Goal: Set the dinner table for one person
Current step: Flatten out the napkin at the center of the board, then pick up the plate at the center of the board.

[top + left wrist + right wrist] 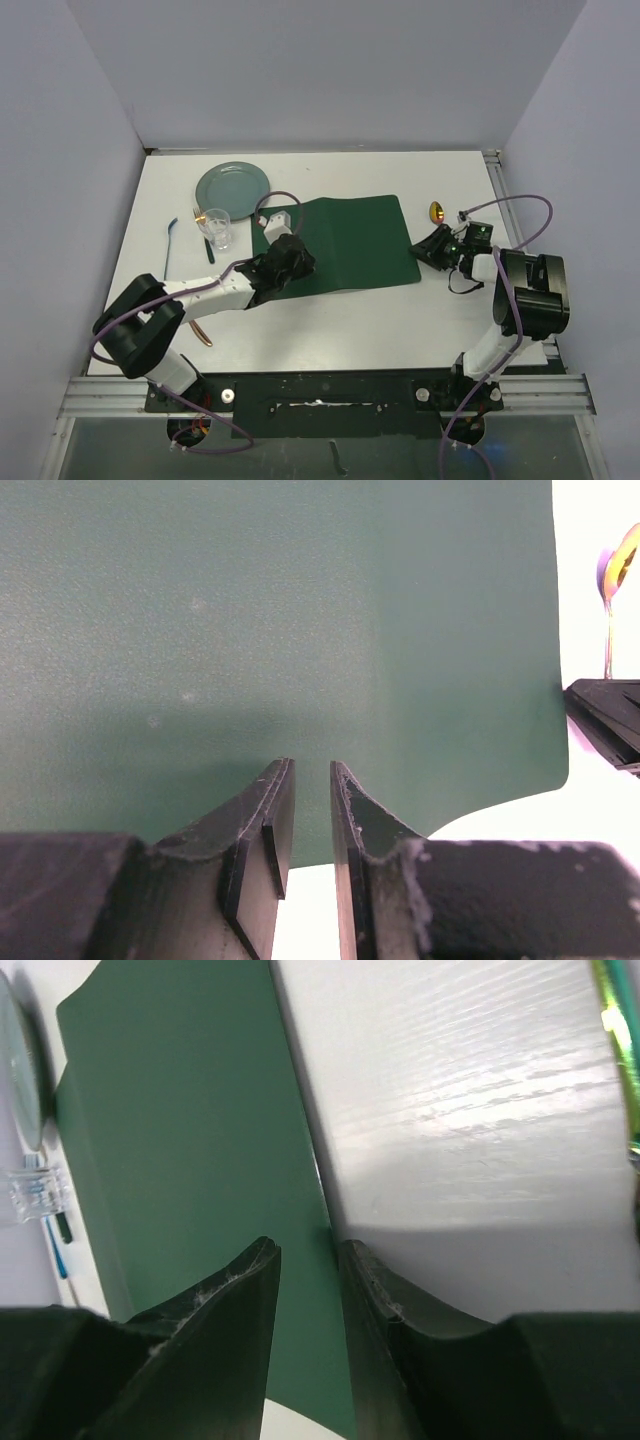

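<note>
The dinner table (350, 330) is a white top with a dark green placemat (350, 240) lying flat near its middle. My left gripper (297, 262) hovers low over the mat's left part. In the left wrist view its jaws (312, 770) stand a narrow gap apart, and only the placemat (280, 630) and bare table show between them. My right gripper (424, 250) is at the mat's right edge. In the right wrist view it (308, 1250) is open, with the placemat (190, 1140) edge running up to the right finger (375, 1300).
A grey-green plate (233, 186) sits at the back left, with a clear glass (217, 232) in front of it. Blue-handled cutlery (170, 245) lies further left. A copper-coloured utensil (200, 330) lies by the left arm. A gold spoon (437, 211) rests behind the right gripper.
</note>
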`<state>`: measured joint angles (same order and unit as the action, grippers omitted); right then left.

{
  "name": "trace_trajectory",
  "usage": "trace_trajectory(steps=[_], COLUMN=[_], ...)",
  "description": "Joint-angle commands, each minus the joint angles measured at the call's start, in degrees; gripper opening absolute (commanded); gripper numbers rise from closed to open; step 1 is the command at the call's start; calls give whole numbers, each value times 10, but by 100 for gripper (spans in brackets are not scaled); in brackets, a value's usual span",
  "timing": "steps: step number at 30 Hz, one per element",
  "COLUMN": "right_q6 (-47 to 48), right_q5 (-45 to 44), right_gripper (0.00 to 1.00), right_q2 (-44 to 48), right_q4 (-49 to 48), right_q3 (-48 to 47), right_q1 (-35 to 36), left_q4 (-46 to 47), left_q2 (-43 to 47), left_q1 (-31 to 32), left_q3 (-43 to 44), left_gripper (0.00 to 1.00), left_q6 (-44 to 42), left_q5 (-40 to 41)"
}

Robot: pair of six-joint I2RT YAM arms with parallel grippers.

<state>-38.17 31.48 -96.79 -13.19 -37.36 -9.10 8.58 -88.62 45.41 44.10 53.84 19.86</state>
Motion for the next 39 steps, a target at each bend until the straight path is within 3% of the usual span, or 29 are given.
trace_trajectory(steps=[1,5,8,20,26,30,36,39], right_q6=[13,6,8,40,49,49,49,52], right_q5=[13,24,20,-41,-52,-38,-50,-74], right_gripper=[30,8,0,0,0,11,50,56], right_q2=[-69,-72,-58,44,41,24,51,90], right_q4=[70,62,72,180,195,188,198,226], right_q3=[32,38,40,38,24,19,19,8], right_q1=[3,3,2,2,3,3,3,3], left_q4=[2,2,4,24,28,23,19,8], left_q2=[32,35,31,10,11,16,17,11], left_q1=[-6,-9,-10,-10,-10,-10,-11,-10], left_q3=[14,10,9,11,10,8,13,23], left_gripper=[19,19,19,19,19,19,19,20], left_q6=[1,3,4,10,9,7,-2,-15], left_q5=[20,19,18,1,-1,2,6,16])
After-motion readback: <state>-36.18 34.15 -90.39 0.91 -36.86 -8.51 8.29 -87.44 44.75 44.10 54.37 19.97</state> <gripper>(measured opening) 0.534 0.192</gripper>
